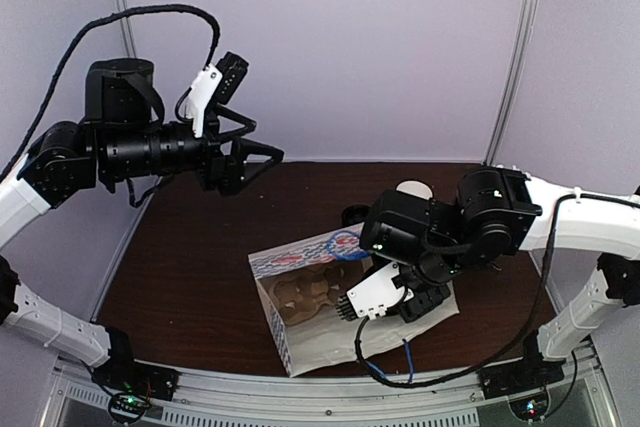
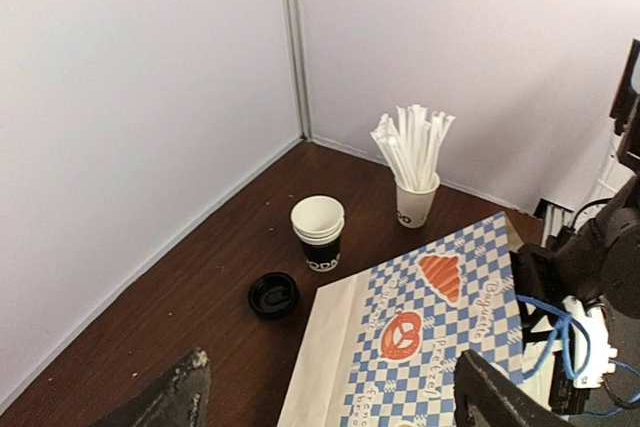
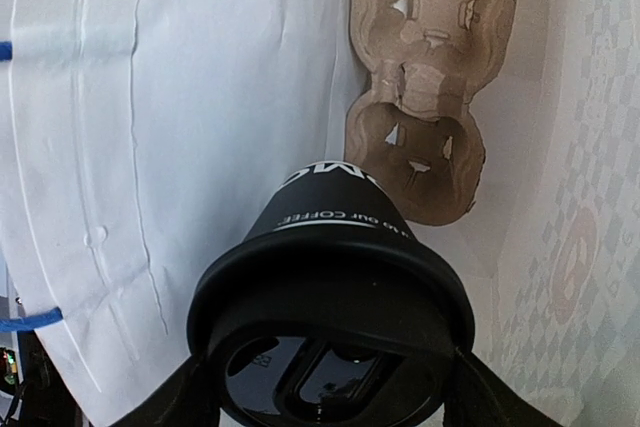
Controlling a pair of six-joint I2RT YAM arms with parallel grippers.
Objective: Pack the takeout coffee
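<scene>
pale lilac walls close in a dark brown table (image 1: 190,257), where a blue-checked paper bag (image 1: 300,347) lies wide open with a cardboard cup carrier (image 3: 425,97) inside. the left gripper (image 1: 262,142) hangs high at far left, jaws apart and empty. the right gripper (image 3: 335,392) is clamped on the lidded takeout coffee (image 3: 330,267), inside the bag's mouth near the carrier.

Bare desk (image 2: 190,267) open along left wall, loose lid (image 2: 273,294), cup stack (image 2: 319,232), straw cup (image 2: 415,202) toward far corner, paper bag (image 2: 430,327) across the middle, cardboard carrier (image 3: 425,77) inside, takeout coffee (image 3: 335,277) held above it.
</scene>
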